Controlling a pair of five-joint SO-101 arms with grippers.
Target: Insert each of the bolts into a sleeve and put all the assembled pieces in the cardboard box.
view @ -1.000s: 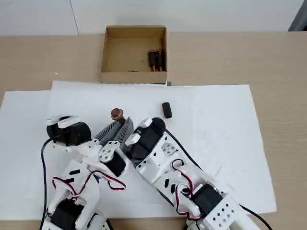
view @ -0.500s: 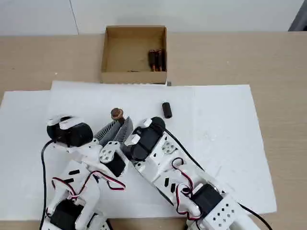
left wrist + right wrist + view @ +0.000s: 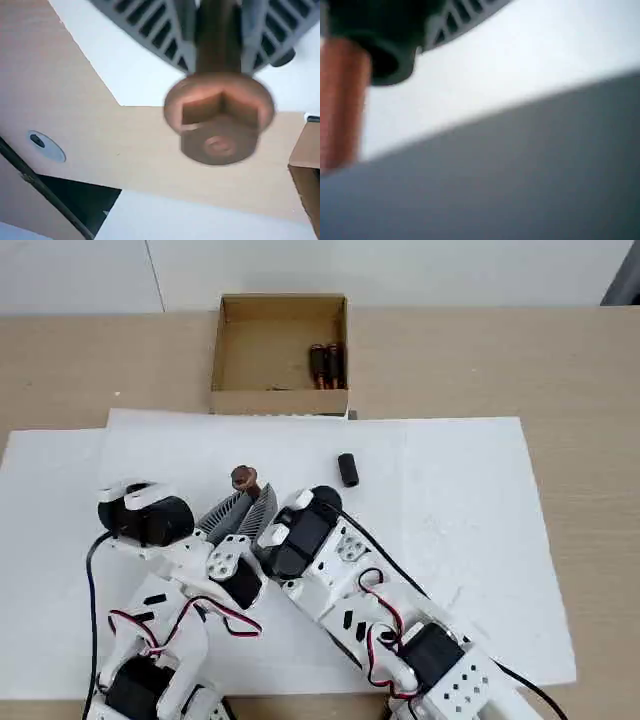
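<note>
Left gripper (image 3: 247, 496): grey ribbed fingers (image 3: 226, 512) pressed together on the shaft of one copper-coloured bolt (image 3: 245, 478), just left of centre in the high view; in the left wrist view the shaft sits pinched between the two fingers, with the flanged hex head standing clear of the tips.
Right arm (image 3: 335, 565): lies across the lower centre of the high view, its wrist just beside the left gripper; whether its own end effector is spread or pressed together cannot be told.
Bolts: one, held as above.
Sleeves: one loose black sleeve (image 3: 347, 469), lying on the white paper (image 3: 460, 500) just right of centre, apart from both arms.
Assembled pieces (image 3: 327, 365): dark cylinders with copper ends, side by side against the right wall inside the box; at least two, exact count unclear.
Cardboard box (image 3: 279, 400): one, open-topped, at upper centre on the wooden table (image 3: 560, 360), just beyond the paper's top edge.
</note>
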